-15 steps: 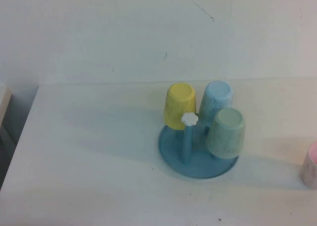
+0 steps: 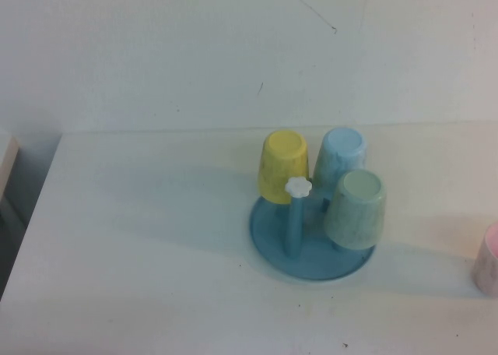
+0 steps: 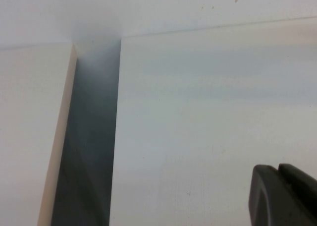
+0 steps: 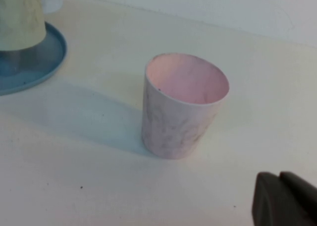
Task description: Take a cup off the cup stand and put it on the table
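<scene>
So far the left pincer (image 3: 282, 196) is hovering over bare desk (image 2: 140, 238) at its left edge, fingers pressed together, holding nothing. The cup stand (image 2: 311, 254) is carrying the mint cup (image 2: 355, 209) inverted, its axis upright, on the right peg. The right pincer (image 4: 285, 198), likewise closed and empty, is sitting nearer, just past a pink cup (image 4: 183, 104).

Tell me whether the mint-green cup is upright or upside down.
Upside down: the pale mint-green plastic cup sits base-up on the round blue cup stand. Neither gripper is near it.
</scene>
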You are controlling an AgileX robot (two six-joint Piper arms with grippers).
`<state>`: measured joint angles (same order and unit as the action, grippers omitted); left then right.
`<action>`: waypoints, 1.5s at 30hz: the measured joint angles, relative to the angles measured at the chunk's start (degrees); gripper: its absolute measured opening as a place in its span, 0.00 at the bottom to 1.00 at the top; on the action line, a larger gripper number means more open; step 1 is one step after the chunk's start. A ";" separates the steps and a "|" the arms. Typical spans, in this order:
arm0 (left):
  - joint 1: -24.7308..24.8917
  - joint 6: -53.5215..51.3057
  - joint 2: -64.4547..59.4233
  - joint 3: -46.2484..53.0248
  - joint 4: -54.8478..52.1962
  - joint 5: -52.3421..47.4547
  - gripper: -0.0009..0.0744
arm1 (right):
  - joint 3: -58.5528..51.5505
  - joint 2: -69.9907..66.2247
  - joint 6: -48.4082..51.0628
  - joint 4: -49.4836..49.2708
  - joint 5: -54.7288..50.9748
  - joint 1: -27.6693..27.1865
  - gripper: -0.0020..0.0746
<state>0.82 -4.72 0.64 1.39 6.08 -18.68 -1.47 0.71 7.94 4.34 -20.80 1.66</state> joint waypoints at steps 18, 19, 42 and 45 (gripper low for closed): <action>0.00 0.00 0.00 0.00 0.00 0.00 0.01 | 0.00 0.00 1.58 5.04 -0.03 0.00 0.02; 0.00 0.00 0.00 0.00 0.00 0.00 0.01 | 0.00 0.00 1.71 5.46 -0.12 0.00 0.02; 0.00 0.00 0.00 0.00 0.00 0.00 0.01 | -0.12 0.00 1.57 6.38 2.40 0.00 0.02; 0.00 0.00 0.00 0.00 0.00 0.00 0.01 | 2.81 0.00 1.01 4.49 6.03 0.00 0.02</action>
<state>0.82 -4.72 0.64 1.39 6.08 -18.68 1.34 0.71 8.95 8.82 -14.77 1.66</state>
